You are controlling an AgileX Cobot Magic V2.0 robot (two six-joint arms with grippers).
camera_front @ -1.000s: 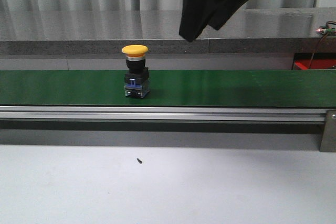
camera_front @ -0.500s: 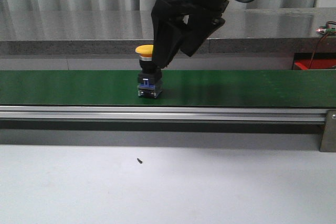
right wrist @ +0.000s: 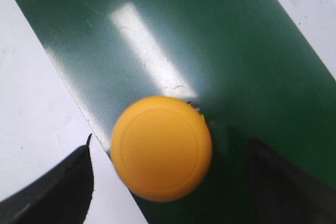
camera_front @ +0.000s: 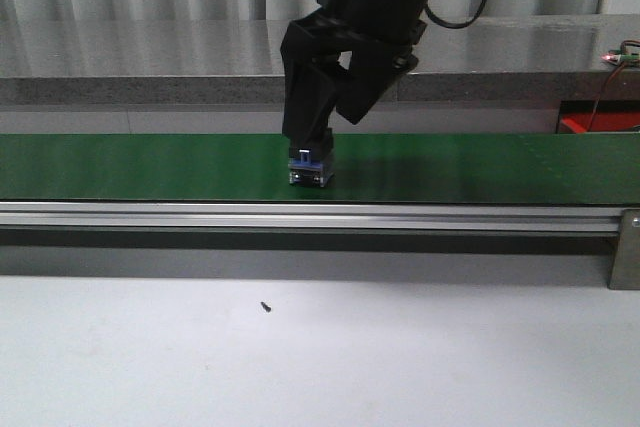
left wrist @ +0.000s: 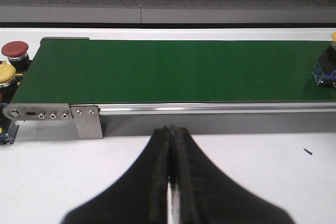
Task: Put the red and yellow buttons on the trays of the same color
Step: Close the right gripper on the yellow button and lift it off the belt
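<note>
Right wrist view: your right claw (right wrist: 168,182) hung wide open astride the yellow button (right wrist: 161,148) on the belt (right wrist: 236,51), holding nothing, ready to pinch.

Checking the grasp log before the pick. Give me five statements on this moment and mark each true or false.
1. The yellow button sits on the green belt. True.
2. The right gripper is shut on the button. False: its fingers stand apart on either side.
3. The left gripper is shut. True.
4. A red button stands beyond the belt's end. True.
5. The left gripper hangs over the belt. False: it is over the white table.
</note>
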